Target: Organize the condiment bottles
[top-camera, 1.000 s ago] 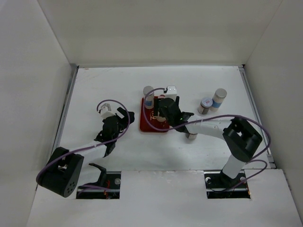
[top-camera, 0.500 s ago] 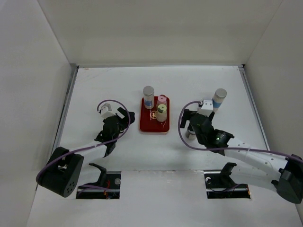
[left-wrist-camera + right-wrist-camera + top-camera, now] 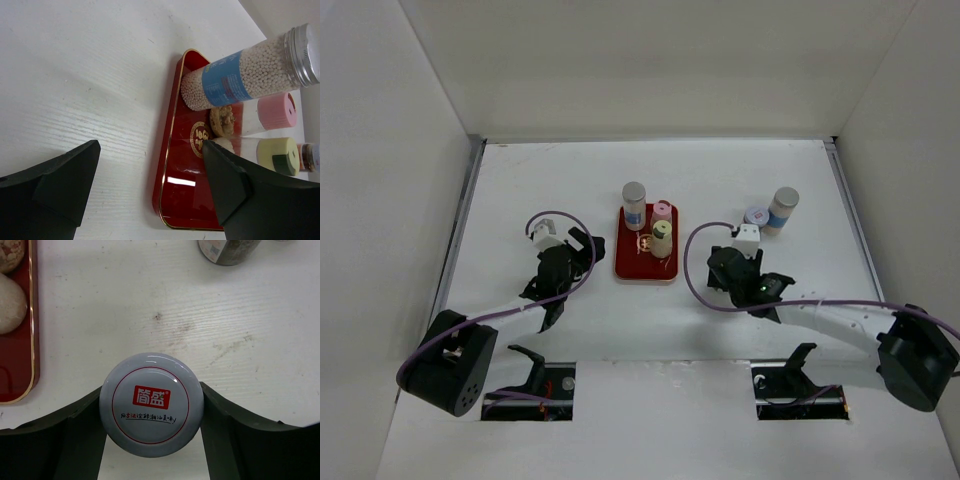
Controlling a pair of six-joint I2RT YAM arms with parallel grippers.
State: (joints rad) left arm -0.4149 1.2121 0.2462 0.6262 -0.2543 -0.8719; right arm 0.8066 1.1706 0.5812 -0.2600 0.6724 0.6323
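White grained table [image 3: 520, 190], maybe scuffed; white walls [image 3: 650, 60] around.

High fixed view looking down from near side, wrist views close, angled downward, all sharing red tray [image 3: 632, 265]

One short jar [image 3: 151, 404] stands upright on the worktop [image 3: 125, 300] between my right fingers [image 3: 75, 440]. Its round silver lid has a red logo and touches both of them. Ahead of these fingers, a little to the right, a second silver-lidded jar [image 3: 755, 217] stands beside a tall blue-labelled bottle [image 3: 782, 209]. In front of my left fingers [image 3: 60, 180], three bottles stand close together on the red tray [image 3: 175, 200]: a grey-capped bottle [image 3: 240, 82] full of white beads, a pink-capped bottle [image 3: 272, 112] and a yellow-green-capped shaker [image 3: 270, 152].
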